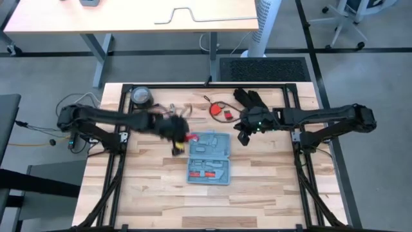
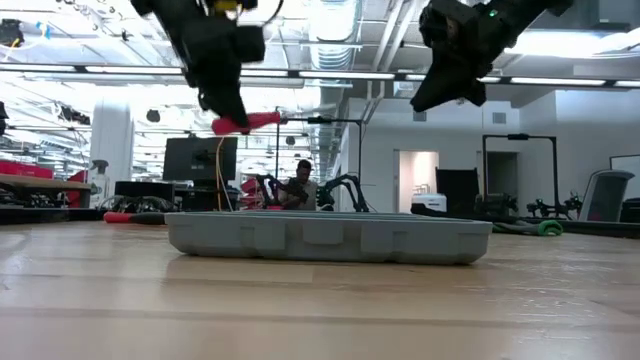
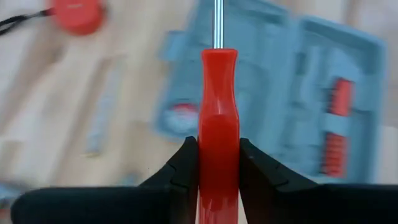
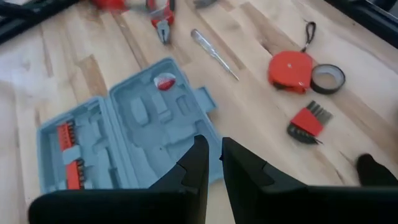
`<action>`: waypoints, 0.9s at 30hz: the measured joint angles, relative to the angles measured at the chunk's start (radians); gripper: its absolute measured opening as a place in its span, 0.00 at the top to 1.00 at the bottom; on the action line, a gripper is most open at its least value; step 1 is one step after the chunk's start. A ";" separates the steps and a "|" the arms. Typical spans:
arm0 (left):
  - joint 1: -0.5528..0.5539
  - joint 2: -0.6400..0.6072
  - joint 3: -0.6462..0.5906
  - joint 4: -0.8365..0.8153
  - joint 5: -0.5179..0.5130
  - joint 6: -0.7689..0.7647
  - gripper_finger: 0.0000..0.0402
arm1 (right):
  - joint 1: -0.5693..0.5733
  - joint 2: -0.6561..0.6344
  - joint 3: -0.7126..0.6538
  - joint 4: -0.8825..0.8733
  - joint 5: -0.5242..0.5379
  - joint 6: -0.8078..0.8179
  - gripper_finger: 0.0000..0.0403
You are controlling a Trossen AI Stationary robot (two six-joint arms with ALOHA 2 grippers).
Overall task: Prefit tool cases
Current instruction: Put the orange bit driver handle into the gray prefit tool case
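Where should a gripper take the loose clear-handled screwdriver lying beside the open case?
Grip the clear-handled screwdriver across its thicker handle end, coming straight down from above: it lies flat on the table, clear of the tool case and the red tape measure.

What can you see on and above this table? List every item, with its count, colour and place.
tool case: one, blue-grey, open, table centre
red screwdriver: one, held above the case
clear screwdriver: one, on the table beyond the case
pliers: one, red-handled, near the clear screwdriver
tape measure: one, red, far side
tape roll: one, dark, beside the tape measure
hex keys: one red set, near the tape measure
glove: one, black, far right
left gripper: jaws shut on the red screwdriver
right gripper: empty, jaws slightly apart
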 joint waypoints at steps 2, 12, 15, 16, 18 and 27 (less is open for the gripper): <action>-0.117 0.020 0.000 0.029 -0.066 -0.071 0.82 | 0.028 -0.001 0.000 -0.015 0.021 0.013 0.86; -0.459 0.214 0.001 0.259 -0.079 -0.305 0.82 | 0.161 -0.001 0.000 -0.030 0.123 0.057 0.86; -0.506 0.286 0.001 0.317 -0.027 -0.338 0.82 | 0.180 0.000 0.000 -0.032 0.132 0.080 0.86; -0.516 0.309 0.001 0.323 -0.020 -0.347 0.82 | 0.188 0.000 0.000 -0.031 0.134 0.087 0.86; -0.527 0.345 0.001 0.328 0.002 -0.359 0.82 | 0.205 0.001 0.000 -0.036 0.149 0.103 0.86; -0.511 0.381 0.006 0.365 -0.009 -0.361 0.82 | 0.242 0.001 0.000 -0.048 0.154 0.115 0.86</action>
